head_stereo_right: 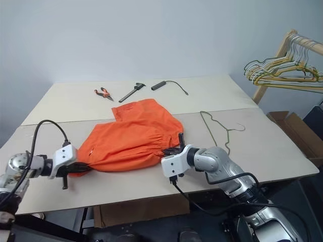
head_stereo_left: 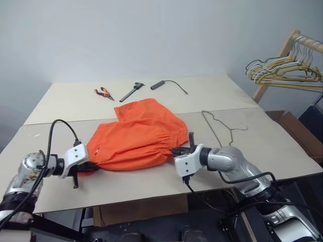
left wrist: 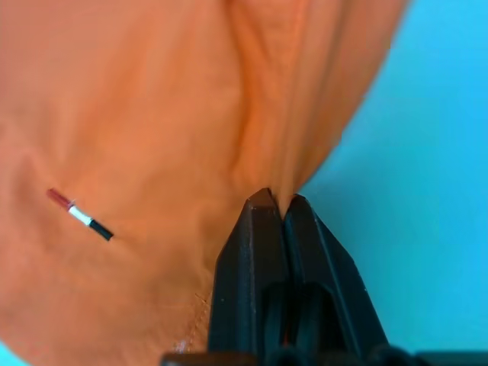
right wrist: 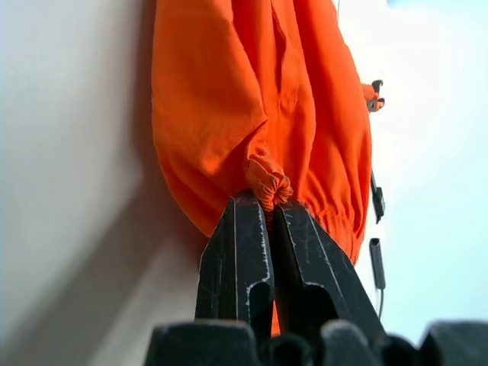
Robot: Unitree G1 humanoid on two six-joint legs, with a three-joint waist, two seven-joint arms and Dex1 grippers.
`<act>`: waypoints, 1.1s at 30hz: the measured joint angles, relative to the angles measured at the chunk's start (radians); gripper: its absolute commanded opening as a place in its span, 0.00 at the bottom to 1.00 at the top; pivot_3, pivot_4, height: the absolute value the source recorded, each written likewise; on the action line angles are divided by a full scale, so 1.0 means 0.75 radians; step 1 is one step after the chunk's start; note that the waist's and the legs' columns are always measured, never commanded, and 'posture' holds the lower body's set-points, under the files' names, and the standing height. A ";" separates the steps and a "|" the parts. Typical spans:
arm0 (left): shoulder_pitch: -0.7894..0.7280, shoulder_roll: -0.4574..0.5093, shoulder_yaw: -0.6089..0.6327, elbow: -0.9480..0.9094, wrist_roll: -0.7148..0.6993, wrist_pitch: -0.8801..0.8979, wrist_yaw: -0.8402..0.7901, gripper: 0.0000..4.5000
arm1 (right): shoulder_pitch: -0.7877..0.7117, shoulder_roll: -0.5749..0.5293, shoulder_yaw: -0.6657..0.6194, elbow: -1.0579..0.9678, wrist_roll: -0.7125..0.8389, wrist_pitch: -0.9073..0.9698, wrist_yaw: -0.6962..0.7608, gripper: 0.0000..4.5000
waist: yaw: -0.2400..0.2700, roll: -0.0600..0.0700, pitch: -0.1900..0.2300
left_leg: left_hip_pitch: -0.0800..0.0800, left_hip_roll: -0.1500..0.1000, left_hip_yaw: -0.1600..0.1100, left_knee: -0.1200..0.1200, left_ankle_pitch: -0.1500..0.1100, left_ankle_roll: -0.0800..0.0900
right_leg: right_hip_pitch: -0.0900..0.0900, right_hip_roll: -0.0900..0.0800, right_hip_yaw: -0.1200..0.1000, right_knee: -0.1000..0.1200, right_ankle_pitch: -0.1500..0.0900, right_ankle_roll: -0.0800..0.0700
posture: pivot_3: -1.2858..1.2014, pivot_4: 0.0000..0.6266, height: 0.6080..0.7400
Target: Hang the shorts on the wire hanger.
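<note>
On the near half of a pale table (head_stereo_left: 282, 151), bright orange shorts (head_stereo_left: 139, 133) lie spread between the robot's two arms, the gathered waistband at the right end and the legs reaching back toward the seam between the boards. At the left end of the garment, the left gripper (left wrist: 276, 200) has its jaws closed tight on a pinched fold of the cloth, near a small red, white and black mark (left wrist: 80, 214). At the right end, the right gripper (right wrist: 267, 200) has its jaws clamped on a bunched knot of the elastic waistband. Just to the right of the shorts, apart from them, the thin wire hanger (head_stereo_left: 219, 126) lies flat on the table, its hook curling toward the right. On the far board sit red-handled pliers (head_stereo_left: 103, 93), a dark hand tool (head_stereo_left: 132, 91) and a black cylindrical handle with a cord (head_stereo_left: 166, 84). Beyond the table's right corner, a wooden rack (head_stereo_left: 282, 55) carries a cluster of silver and yellow hangers (head_stereo_left: 282, 70), with a cardboard box (head_stereo_left: 298, 132) below.
</note>
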 measured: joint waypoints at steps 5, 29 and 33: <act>0.205 0.090 0.035 -0.254 -0.021 0.047 -0.005 0.01 | 0.068 -0.083 -0.006 -0.106 0.106 0.002 0.106 0.00 | 0.004 -0.004 0.005 | 0.000 0.001 0.000 -0.001 -0.001 0.001 | 0.000 -0.003 -0.001 -0.001 -0.001 0.001 | 0.53 0.00 1.00; 0.260 0.097 0.104 -0.692 0.058 0.346 0.275 0.01 | -0.246 0.009 -0.143 0.124 0.604 0.332 0.450 0.00 | 0.015 -0.008 0.012 | 0.003 0.001 0.005 0.000 0.000 0.000 | 0.001 0.000 -0.001 0.000 0.000 -0.001 | 0.53 0.00 1.00; -0.047 -0.052 0.067 -0.547 0.201 0.387 0.537 0.01 | -0.554 0.172 -0.184 0.450 0.453 0.301 0.100 0.00 | 0.023 -0.008 0.012 | 0.002 0.001 0.005 -0.001 0.002 -0.004 | 0.000 0.001 -0.001 0.002 0.002 -0.002 | 0.53 0.00 1.00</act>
